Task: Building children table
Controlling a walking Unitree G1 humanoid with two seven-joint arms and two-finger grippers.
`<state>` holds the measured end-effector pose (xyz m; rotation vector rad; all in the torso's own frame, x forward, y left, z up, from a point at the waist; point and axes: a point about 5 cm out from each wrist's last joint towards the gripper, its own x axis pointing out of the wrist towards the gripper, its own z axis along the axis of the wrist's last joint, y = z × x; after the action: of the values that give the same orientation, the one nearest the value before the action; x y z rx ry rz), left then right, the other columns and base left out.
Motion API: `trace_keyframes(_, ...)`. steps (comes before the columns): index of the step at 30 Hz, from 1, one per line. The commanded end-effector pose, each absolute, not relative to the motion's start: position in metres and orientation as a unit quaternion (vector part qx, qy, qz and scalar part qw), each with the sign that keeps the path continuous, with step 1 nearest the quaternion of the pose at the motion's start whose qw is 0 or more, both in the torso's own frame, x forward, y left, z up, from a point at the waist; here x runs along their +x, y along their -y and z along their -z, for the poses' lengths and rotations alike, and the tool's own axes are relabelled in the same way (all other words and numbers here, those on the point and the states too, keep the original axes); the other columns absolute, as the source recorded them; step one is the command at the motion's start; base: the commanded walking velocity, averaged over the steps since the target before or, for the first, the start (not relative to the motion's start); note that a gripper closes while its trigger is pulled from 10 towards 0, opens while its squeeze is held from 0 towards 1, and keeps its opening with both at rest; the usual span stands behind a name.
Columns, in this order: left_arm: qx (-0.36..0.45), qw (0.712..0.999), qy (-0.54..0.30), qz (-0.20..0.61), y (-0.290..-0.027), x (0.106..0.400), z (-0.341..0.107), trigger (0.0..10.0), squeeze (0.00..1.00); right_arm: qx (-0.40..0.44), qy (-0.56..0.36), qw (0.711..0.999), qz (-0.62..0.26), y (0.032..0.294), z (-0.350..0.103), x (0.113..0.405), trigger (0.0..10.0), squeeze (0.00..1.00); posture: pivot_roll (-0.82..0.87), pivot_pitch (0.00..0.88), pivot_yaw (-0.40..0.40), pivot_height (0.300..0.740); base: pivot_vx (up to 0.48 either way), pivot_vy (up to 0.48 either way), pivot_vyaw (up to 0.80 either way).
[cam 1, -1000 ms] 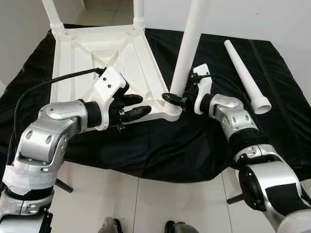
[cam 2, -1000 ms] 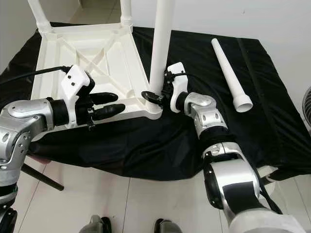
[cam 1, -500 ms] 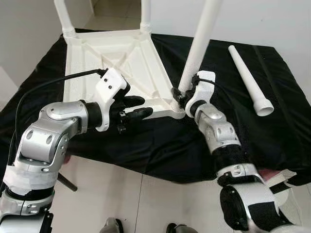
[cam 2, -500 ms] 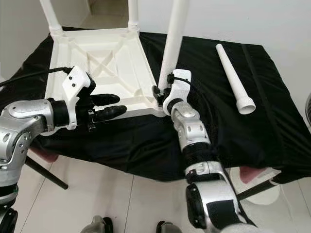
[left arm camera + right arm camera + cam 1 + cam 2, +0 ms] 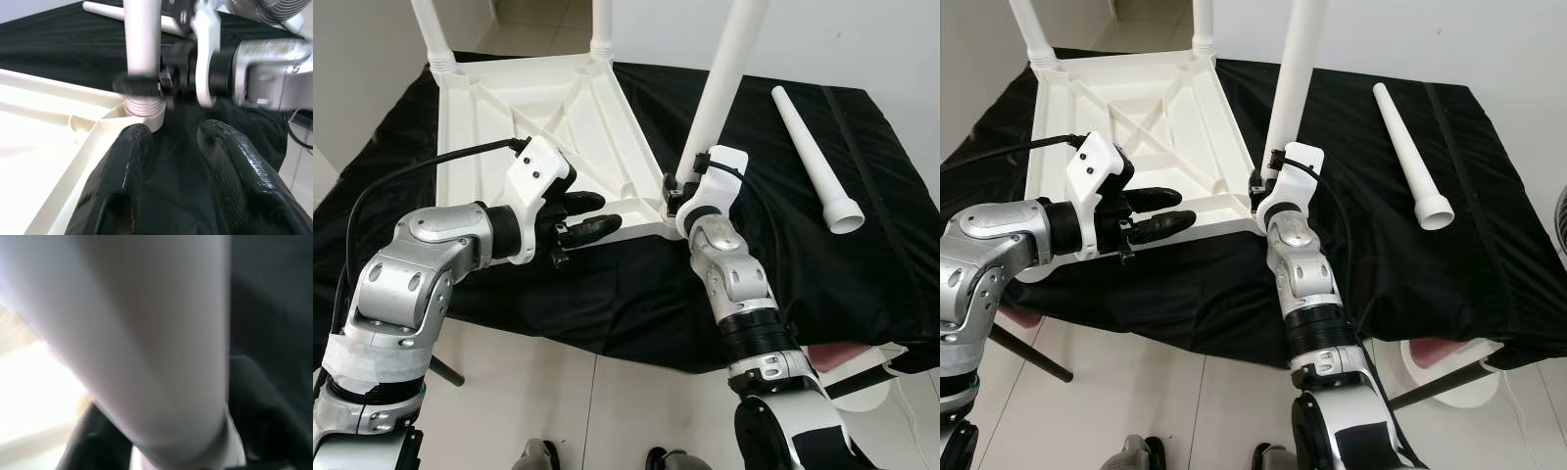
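Observation:
A white children's table top lies upside down on a black-draped table. Two white legs stand at its far corners. A third leg stands upright in the near right corner socket. My right gripper is shut around that leg just above the socket, and its black fingers ring the leg in the left wrist view. My left gripper hovers open beside the top's near edge, with nothing between its fingers. A fourth leg lies loose at the right.
The black cloth hangs over the table's near edge above a white tiled floor. A pale object sits under the table at the right. A wall runs close behind the table.
My right arm has swung from the right side round to the front of the leg, with the gripper staying at the leg's base. The left gripper has kept its place. The camera has shifted slightly.

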<state>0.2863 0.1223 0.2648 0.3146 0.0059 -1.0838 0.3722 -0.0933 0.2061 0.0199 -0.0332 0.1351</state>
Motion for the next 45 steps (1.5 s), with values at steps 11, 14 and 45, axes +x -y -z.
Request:
trace_keyframes(11,0.150,0.864,0.004,0.480,-0.123,0.287,-0.264,10.0,0.00,-0.091,0.044,0.929,-0.357,0.098,-0.214,0.363,10.0,0.00,0.01,0.182,-0.004,0.740,0.000,0.000,0.00)
trace_keyframes(14,0.151,0.865,0.004,0.479,-0.124,0.287,-0.265,10.0,0.00,-0.128,0.033,0.908,-0.396,0.105,-0.217,0.368,10.0,0.00,0.02,0.180,-0.003,0.740,0.000,0.000,0.00)
trace_keyframes(45,0.153,0.865,0.003,0.478,-0.125,0.286,-0.266,10.0,0.00,-0.122,-0.056,0.954,-0.268,0.116,-0.192,0.395,0.0,0.00,0.02,0.179,-0.002,0.740,0.000,0.000,0.00)
